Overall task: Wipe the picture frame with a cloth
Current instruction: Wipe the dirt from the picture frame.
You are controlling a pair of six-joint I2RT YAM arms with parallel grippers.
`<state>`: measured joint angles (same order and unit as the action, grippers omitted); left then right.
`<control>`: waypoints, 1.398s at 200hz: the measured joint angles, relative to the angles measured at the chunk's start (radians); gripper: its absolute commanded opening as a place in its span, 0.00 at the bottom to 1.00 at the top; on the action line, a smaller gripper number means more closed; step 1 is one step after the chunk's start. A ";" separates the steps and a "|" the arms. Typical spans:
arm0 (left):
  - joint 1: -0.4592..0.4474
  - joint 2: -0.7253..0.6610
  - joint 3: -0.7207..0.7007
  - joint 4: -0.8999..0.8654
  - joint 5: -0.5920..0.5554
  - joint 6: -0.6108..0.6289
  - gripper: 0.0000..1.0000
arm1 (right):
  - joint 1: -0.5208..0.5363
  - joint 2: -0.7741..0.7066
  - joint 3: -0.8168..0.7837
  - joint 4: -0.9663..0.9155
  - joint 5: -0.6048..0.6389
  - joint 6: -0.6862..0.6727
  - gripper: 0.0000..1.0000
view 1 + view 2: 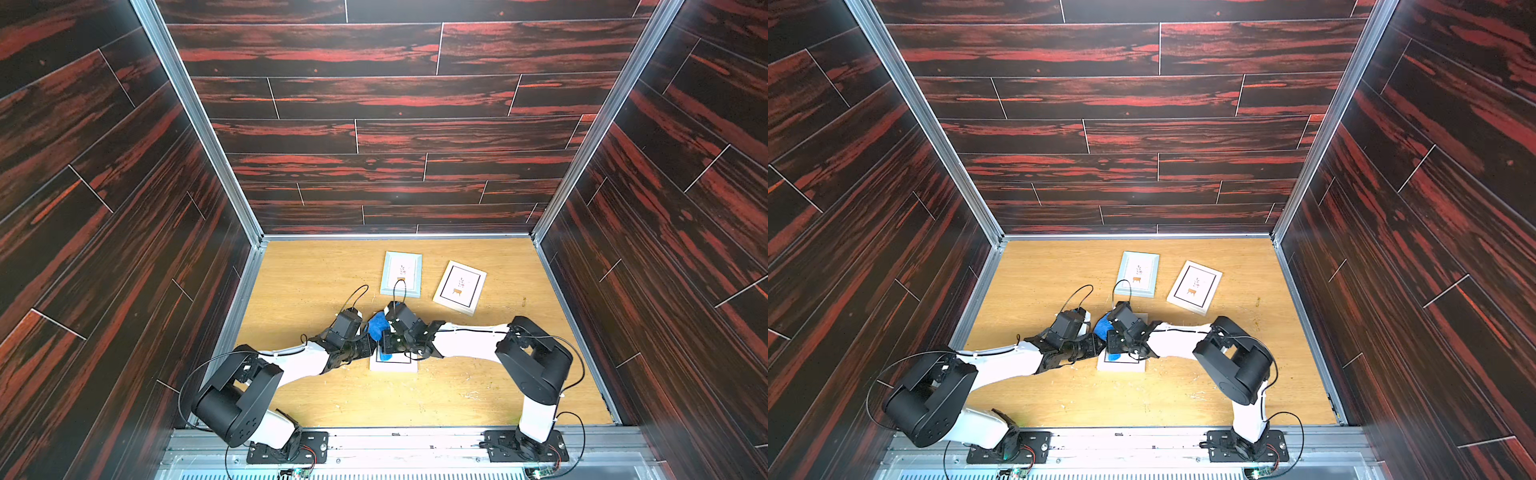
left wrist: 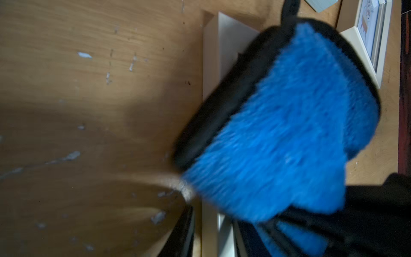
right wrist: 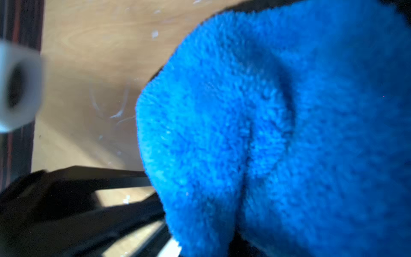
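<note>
The right gripper [image 1: 385, 343] has its fingers pressed together on a bunched-up fold of the cloth [image 1: 377, 326], a bright blue fluffy cloth with black edging. In the right wrist view the cloth [image 3: 266, 133] fills most of the picture and hides the fingertips. In both top views a lump of blue shows on the far side of the gripper and a smaller patch on its near side, lying on the picture frame [image 1: 395, 366].

The left gripper [image 1: 370, 347] reaches in from the other side and meets the right gripper over the frame's left edge. Its fingers are partly apart, but whether they are clamped on anything cannot be told: the left wrist view is blurred and the cloth [image 2: 289, 122] covers much of it, with the frame's pale edge [image 2: 231, 44] running behind.

The picture frame is white with a thin dark inner line. It lies flat about midway across the table [image 1: 316, 266], roughly halfway between the near and far edges, mostly hidden under both grippers.

Two more frames lie flat closer to the table's far edge, apart from the grippers: a pale blue frame [image 1: 401, 274] near the middle, and a cream frame [image 1: 459, 287] just to its right, turned at an angle.

Dark red-streaked wood-pattern walls [image 1: 374, 104] enclose the table on three sides.
</note>
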<state>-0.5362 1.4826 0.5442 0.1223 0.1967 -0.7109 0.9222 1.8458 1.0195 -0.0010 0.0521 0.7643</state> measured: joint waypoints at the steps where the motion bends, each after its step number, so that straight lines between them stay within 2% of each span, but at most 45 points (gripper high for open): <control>1: 0.000 0.000 0.000 0.000 0.000 0.000 0.32 | -0.005 -0.005 -0.006 -0.001 -0.001 0.000 0.00; 21: 0.000 -0.001 -0.002 0.002 0.000 0.000 0.32 | -0.068 -0.071 -0.079 -0.012 0.002 0.003 0.00; 34: -0.001 -0.002 -0.003 0.004 0.000 -0.001 0.32 | -0.072 -0.079 -0.085 -0.003 -0.010 0.003 0.00; 92: -0.001 -0.018 -0.016 0.002 -0.012 -0.004 0.33 | 0.061 0.017 0.018 0.004 -0.030 0.021 0.00; 143: -0.002 -0.019 -0.018 0.005 -0.014 -0.004 0.33 | -0.046 -0.098 -0.114 -0.003 -0.019 0.023 0.00; 208: -0.002 -0.027 -0.023 -0.002 -0.022 -0.004 0.34 | 0.063 -0.006 -0.005 -0.008 -0.009 0.029 0.00; 253: -0.002 -0.032 -0.024 -0.006 -0.025 -0.003 0.34 | -0.032 -0.102 -0.115 -0.014 0.011 0.023 0.00; 279: -0.002 -0.042 -0.024 -0.020 -0.026 -0.001 0.35 | -0.012 -0.081 -0.103 0.001 0.011 0.022 0.00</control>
<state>-0.5381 1.4410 0.5205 0.1024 0.1703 -0.7116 0.9100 1.7645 0.9161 0.0002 0.0628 0.7864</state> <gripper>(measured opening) 0.349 0.106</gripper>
